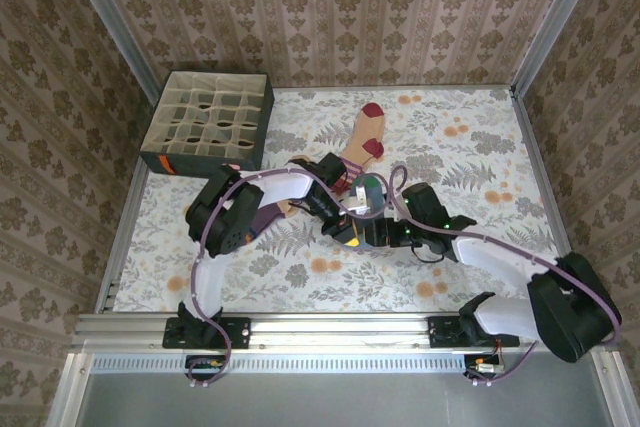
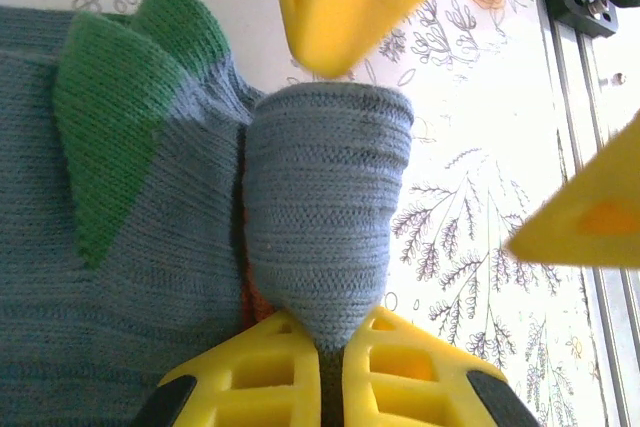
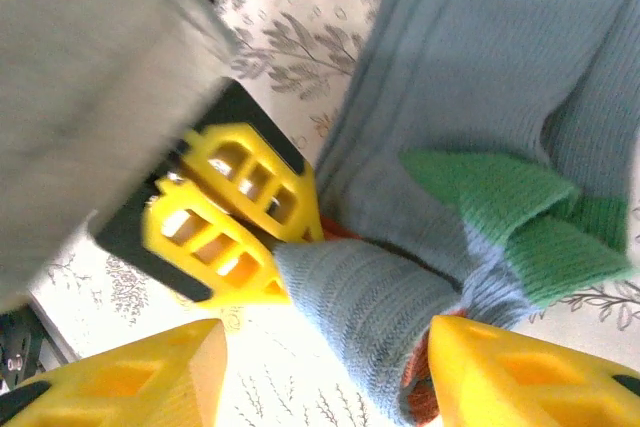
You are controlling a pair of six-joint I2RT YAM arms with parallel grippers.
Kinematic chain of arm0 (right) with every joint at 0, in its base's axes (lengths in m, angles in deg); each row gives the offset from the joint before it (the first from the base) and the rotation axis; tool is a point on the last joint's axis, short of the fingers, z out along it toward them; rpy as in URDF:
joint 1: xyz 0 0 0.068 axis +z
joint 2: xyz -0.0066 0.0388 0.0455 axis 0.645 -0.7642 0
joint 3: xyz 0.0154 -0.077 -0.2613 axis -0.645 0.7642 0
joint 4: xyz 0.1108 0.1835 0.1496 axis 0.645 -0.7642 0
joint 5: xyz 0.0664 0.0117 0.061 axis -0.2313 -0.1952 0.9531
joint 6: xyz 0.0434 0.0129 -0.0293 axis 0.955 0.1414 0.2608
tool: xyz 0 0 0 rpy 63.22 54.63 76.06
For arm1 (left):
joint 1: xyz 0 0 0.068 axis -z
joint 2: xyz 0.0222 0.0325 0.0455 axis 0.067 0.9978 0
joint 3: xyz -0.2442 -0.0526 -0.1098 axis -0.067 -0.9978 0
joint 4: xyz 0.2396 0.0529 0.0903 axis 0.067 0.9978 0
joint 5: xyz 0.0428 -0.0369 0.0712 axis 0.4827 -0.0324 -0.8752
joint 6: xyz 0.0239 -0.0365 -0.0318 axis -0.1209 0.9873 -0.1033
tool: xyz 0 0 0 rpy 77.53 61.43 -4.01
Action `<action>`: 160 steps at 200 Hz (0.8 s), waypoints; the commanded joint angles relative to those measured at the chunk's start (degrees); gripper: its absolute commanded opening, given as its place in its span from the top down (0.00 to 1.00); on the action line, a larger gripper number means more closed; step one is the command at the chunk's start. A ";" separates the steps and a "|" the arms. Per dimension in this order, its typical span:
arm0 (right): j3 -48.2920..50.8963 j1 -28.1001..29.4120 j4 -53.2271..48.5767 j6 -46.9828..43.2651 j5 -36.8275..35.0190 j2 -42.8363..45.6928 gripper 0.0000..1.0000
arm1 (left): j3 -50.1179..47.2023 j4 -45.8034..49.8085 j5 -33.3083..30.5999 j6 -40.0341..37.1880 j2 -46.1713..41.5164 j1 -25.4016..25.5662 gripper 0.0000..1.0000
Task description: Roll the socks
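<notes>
The blue-grey sock (image 2: 130,277) with a green toe (image 2: 110,137) lies mid-table, one end pulled up into a thick fold (image 2: 325,207). My left gripper (image 2: 330,335) is shut on the tip of that fold, with orange cuff showing beside it. In the right wrist view my right gripper (image 3: 325,337) stands open, its fingers either side of the same fold (image 3: 370,307), facing the left gripper (image 3: 283,265). From above, both grippers meet at the sock (image 1: 368,189). The peach sock (image 1: 365,139) with a maroon toe lies flat behind them. A purple sock (image 1: 266,217) peeks out under the left arm.
A dark fabric box (image 1: 210,122) with grid compartments stands at the back left. The floral table cloth (image 1: 480,147) is bare on the right. Metal rails (image 1: 330,329) edge the near side, and patterned walls close in the other three.
</notes>
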 commanded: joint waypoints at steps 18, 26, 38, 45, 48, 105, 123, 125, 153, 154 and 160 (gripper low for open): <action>1.57 -0.48 1.64 -2.17 -0.77 0.39 0.43 | 1.85 5.37 3.82 -5.87 2.32 0.40 1.00; 1.32 -0.48 2.84 -2.48 0.19 -1.03 0.43 | 2.08 5.77 4.24 -6.06 2.67 0.46 1.00; 0.85 -0.48 4.83 -2.90 1.90 -4.07 0.43 | 2.39 6.27 4.34 -6.16 3.18 0.45 1.00; 0.48 -0.39 5.57 -3.05 3.11 -5.57 0.43 | 2.70 6.52 4.37 -6.23 3.44 0.44 1.00; 0.30 -0.39 6.03 -3.00 3.58 -6.28 0.43 | 2.79 6.68 4.36 -6.26 3.59 0.52 1.00; -0.24 1.79 8.41 -3.02 7.30 -14.44 0.54 | 2.35 4.05 4.09 -2.86 4.66 -0.69 1.00; 0.49 1.91 7.05 -2.44 5.35 -14.03 0.76 | 1.57 2.30 3.78 -1.74 4.18 -1.07 1.00; 0.49 1.94 6.73 -2.37 4.92 -13.94 0.79 | 1.47 2.14 3.71 -1.69 4.14 -1.12 1.00; -0.75 1.76 0.49 -1.07 -0.11 -14.03 0.97 | -0.90 -0.94 1.87 -1.88 2.09 -1.03 0.99; -0.82 1.74 0.21 -1.02 -0.20 -14.10 0.97 | -1.05 -1.20 1.79 -1.91 1.90 -1.00 0.99; -1.64 1.65 -1.43 -0.60 -1.04 -14.65 0.98 | -2.06 -2.61 1.33 -1.94 1.12 -1.00 0.98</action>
